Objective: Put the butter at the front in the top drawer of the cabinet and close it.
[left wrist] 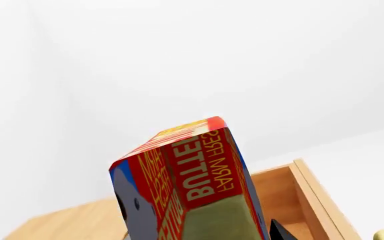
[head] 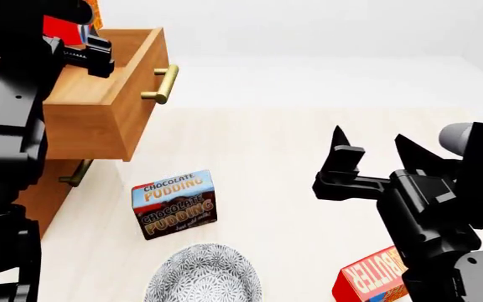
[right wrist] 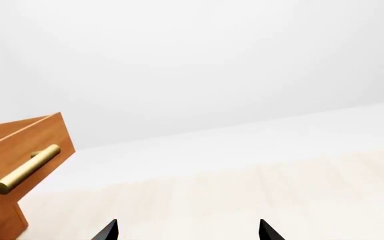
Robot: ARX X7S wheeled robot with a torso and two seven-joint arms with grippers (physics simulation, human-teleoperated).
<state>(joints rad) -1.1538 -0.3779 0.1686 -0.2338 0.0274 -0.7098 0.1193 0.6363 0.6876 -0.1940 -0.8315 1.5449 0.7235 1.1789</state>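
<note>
The left arm reached up and over the pulled-out top drawer [head: 111, 94] of the cabinet [head: 36, 195], its gripper [head: 61, 34] clamped on the butter [left wrist: 192, 185]. The wrist view showed the carton held tilted above the drawer's open box, its lettering upside down, a dark finger [left wrist: 133, 210] at its lower right edge. In the head view only a red patch of it showed between the black links, above the drawer's rear part.

The right arm was bent forward low over the pale surface [head: 292, 145], its gripper [head: 376, 148] empty with jaws spread wide and tips pointing away from the robot. A second butter carton [head: 371, 277] lay beside that arm, a pudding box [head: 176, 202] and a patterned bowl [head: 204, 277] nearer the cabinet.
</note>
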